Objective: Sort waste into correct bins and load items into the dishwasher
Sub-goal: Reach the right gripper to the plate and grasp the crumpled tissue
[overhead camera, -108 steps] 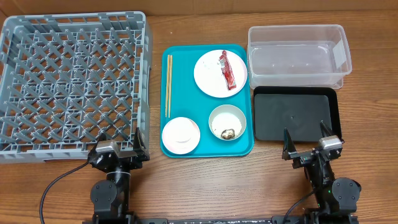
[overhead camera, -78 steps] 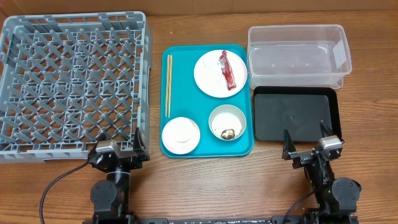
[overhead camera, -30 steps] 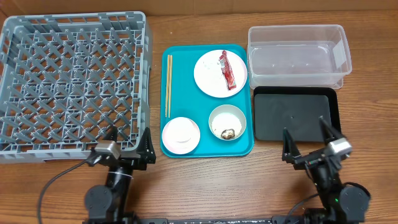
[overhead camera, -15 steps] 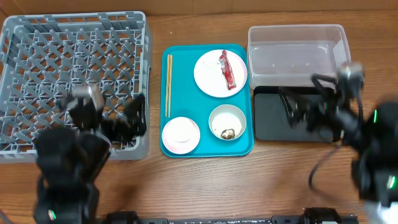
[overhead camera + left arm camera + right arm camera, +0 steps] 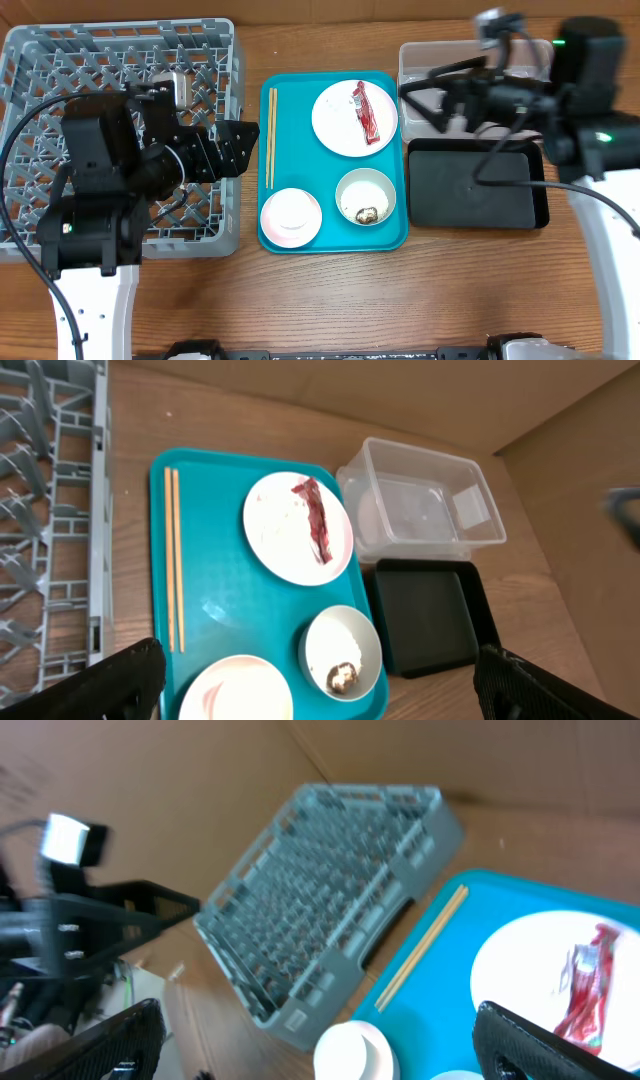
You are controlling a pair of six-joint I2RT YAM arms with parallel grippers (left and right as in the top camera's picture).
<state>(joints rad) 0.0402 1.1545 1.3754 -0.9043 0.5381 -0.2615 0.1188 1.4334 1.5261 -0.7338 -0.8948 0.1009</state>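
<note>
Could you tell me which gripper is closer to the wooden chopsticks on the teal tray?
Left. The left gripper hovers beside the chopsticks, at the dish rack edge; the right gripper is across the teal tray, by the clear tub.

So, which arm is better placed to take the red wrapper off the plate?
Probably right: the right gripper hovers open just right of the plate and wrapper, by the clear tub; the left gripper sits beyond the chopsticks.
</note>
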